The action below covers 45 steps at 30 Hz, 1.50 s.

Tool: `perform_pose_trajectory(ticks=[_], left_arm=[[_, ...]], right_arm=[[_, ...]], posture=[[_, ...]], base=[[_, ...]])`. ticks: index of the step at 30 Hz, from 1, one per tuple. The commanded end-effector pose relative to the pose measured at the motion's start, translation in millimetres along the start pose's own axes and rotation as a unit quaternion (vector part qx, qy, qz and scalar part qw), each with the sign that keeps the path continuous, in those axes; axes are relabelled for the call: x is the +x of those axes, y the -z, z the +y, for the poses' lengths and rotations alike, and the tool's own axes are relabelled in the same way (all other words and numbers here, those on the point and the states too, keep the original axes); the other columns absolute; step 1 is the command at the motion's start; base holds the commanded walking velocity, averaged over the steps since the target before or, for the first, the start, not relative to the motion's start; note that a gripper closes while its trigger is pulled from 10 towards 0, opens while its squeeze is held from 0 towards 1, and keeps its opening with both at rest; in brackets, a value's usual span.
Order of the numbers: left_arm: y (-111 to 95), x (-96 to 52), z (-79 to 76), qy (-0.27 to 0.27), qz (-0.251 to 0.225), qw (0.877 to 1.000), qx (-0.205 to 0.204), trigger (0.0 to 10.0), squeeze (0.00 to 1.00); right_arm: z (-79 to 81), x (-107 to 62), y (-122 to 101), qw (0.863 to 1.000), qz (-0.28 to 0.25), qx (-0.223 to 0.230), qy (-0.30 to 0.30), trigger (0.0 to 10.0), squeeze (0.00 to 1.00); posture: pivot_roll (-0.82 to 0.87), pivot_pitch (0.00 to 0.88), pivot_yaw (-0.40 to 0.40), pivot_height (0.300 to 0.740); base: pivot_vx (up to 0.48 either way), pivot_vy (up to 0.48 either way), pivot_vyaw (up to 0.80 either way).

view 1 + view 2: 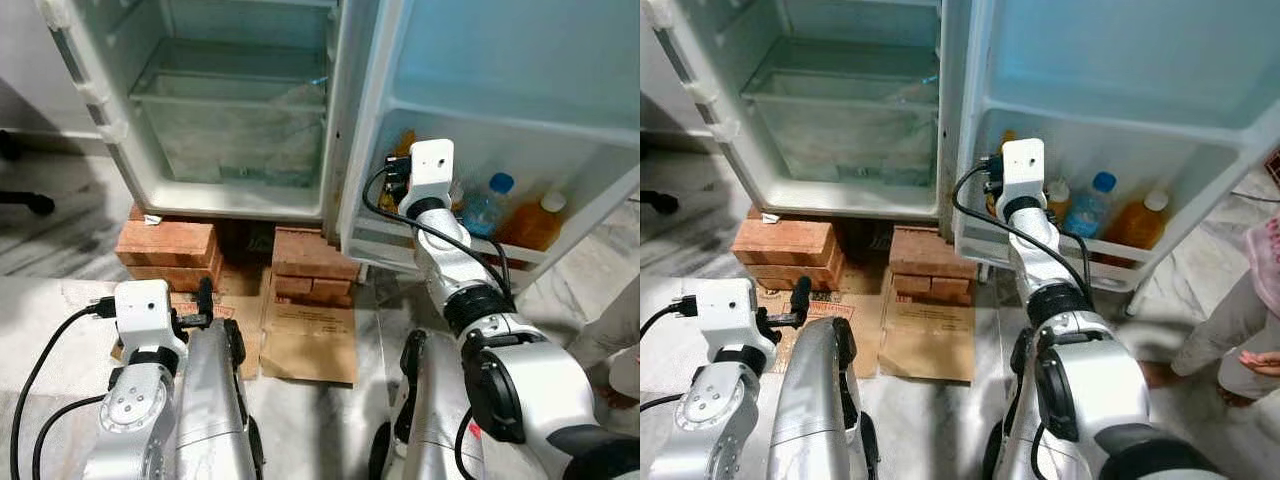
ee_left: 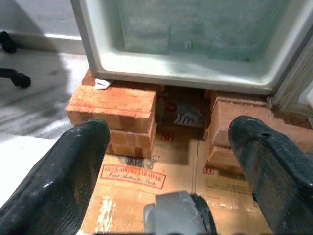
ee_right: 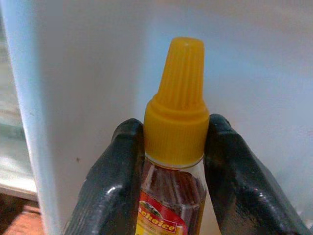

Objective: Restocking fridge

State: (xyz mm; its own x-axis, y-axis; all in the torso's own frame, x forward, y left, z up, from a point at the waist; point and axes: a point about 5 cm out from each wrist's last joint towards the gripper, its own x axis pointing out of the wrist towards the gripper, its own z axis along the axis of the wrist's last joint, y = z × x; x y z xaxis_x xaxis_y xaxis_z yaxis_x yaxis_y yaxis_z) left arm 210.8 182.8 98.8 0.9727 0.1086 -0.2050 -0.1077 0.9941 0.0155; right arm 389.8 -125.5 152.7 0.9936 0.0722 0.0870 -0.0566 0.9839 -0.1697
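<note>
Now, going from the robot's left side to its right:

Left claw (image 2: 168, 166): it hangs low over the floor, fingers apart, with nothing between them. It seems idle.

Ahead of the left claw: flattened cardboard (image 1: 305, 335) lies on the floor. Beyond it, two stacks of bricks (image 1: 168, 250) hold up the fridge body (image 1: 230, 110). Its lower compartment looks empty, as far as I can see.

Right claw (image 3: 173, 161): it is clamped on the neck of a sauce bottle (image 3: 175, 147) with a yellow cap and dark contents. The claw reaches into the door shelf (image 1: 1060, 250) of the open fridge door.

Task's thing: the sauce bottle is between the fingers, at the inner end of the door shelf, close to the white wall behind it. I cannot tell if its base already rests on the shelf.

Beyond the right claw, same shelf: a small bottle with a white cap, a blue-capped bottle (image 1: 1090, 208) and an orange juice bottle (image 1: 1137, 222) already stand there.

Progress: I judge that several bottles are stocked, and this one is at the placing step. Release and withdrawal are left.

In the way: the neighbour bottles stand near the claw and could be knocked. A person's leg (image 1: 1230, 320) is at the far right, close to the door.
</note>
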Motion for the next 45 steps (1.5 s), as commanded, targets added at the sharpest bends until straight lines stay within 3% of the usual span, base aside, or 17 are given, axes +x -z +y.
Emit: perform_pose_trajectory(ticks=[1,8,16,26,35,45], left_arm=[[-1.8,-3.0,1.0,-0.004,0.000,1.000,0.007,10.0,0.00],[-5.5,-4.1,-1.0,-0.003,-0.014,1.000,0.014,10.0,0.00],[-8.8,-8.1,-3.6,0.000,-0.025,0.999,0.024,10.0,0.00],[-10.5,-8.2,-5.6,-0.001,-0.030,0.999,0.025,10.0,0.00],[-10.1,-12.1,-7.0,-0.001,-0.033,0.999,0.028,10.0,0.00],[-7.1,-11.9,-8.1,0.001,-0.027,0.999,0.024,10.0,0.00]], right_arm=[[-2.2,4.2,-12.4,0.999,-0.033,-0.032,0.005,10.0,0.00],[1.7,-2.7,0.6,0.997,-0.028,-0.070,-0.002,10.0,0.00],[18.5,-9.5,9.9,0.993,-0.032,-0.108,-0.041,10.0,0.00],[31.4,-7.7,2.5,0.994,-0.046,-0.085,-0.058,10.0,0.00],[33.7,-10.1,16.2,0.997,0.009,-0.046,-0.056,10.0,0.00],[29.1,-13.4,36.6,0.993,0.104,-0.037,-0.044,10.0,0.00]], posture=[[0.16,0.143,-0.049,0.454],[0.17,0.149,-0.059,0.454],[0.17,0.165,-0.069,0.454],[0.17,0.170,-0.075,0.454],[0.18,0.169,-0.085,0.454],[0.16,0.168,-0.083,0.454]], base=[[0.000,0.000,0.00],[0.000,0.000,0.00],[0.000,0.000,0.00],[0.000,0.000,0.00],[0.000,0.000,0.00],[0.000,0.000,0.00]])
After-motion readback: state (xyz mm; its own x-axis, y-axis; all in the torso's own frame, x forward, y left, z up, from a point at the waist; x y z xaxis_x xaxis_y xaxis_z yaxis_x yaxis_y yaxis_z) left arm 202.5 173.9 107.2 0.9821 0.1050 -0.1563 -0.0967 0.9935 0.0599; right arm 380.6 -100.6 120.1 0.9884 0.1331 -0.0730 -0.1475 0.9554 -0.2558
